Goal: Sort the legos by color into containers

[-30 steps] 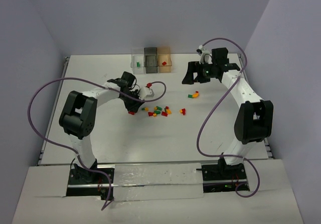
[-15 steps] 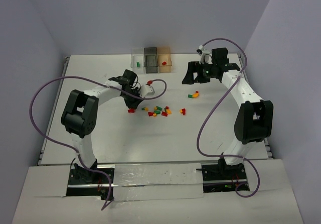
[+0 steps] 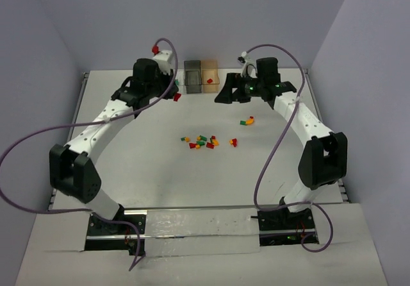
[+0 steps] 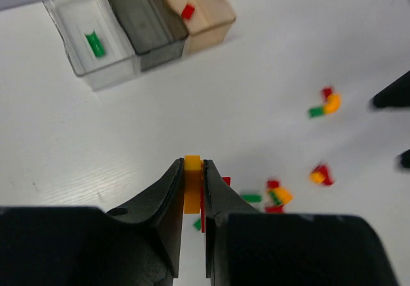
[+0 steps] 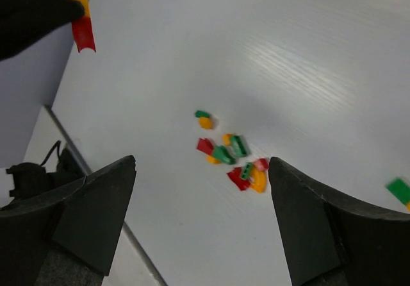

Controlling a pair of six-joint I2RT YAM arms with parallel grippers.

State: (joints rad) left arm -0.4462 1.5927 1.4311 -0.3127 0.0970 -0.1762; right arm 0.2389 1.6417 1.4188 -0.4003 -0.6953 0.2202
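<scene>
**Top external:** the left gripper (image 3: 170, 87) overlaps the clear container (image 3: 178, 81); its jaws are too small to make out.

**Left wrist:** the fingers are clenched on an orange-yellow brick (image 4: 191, 182); a red piece (image 4: 202, 199) beside it is half hidden.

**Right wrist:** the right gripper (image 5: 202, 215) is spread wide above the loose legos (image 5: 230, 158), which are blurred.

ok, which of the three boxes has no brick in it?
The smoky dark grey box in the middle. The clear box beside it holds a green brick; the orange-tinted box holds a red brick.
</scene>
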